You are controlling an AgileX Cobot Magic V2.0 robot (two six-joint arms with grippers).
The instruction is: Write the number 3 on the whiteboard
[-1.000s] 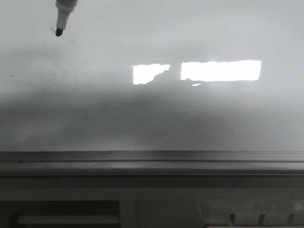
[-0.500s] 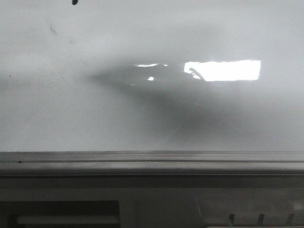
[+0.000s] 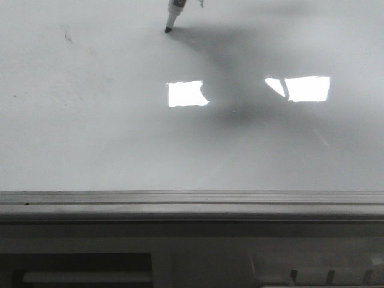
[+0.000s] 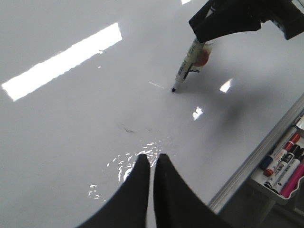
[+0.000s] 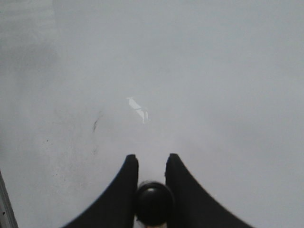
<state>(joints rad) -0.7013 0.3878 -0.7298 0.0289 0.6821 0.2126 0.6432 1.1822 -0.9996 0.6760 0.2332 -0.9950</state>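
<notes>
The whiteboard (image 3: 180,150) fills the front view, glossy white-grey. No number 3 shows on it; only a small faint dark smudge (image 3: 67,36) at its upper left. My right gripper (image 5: 151,159) is shut on a marker pen (image 5: 153,202) whose black end cap sits between the fingers. In the left wrist view the right gripper (image 4: 204,35) holds the marker pen (image 4: 188,59) tilted, tip at or just off the board. The marker tip (image 3: 169,28) enters the front view at the top. My left gripper (image 4: 152,156) is shut and empty, close over the board.
A grey metal ledge (image 3: 192,204) runs along the board's lower edge. A tray (image 4: 266,183) with several spare markers (image 4: 285,164) hangs below the ledge. Bright window reflections (image 3: 187,93) lie on the board.
The marker rose out of the top left of the front view, then came back in further right, at the top middle. Its shadow on the board shifted with it.
</notes>
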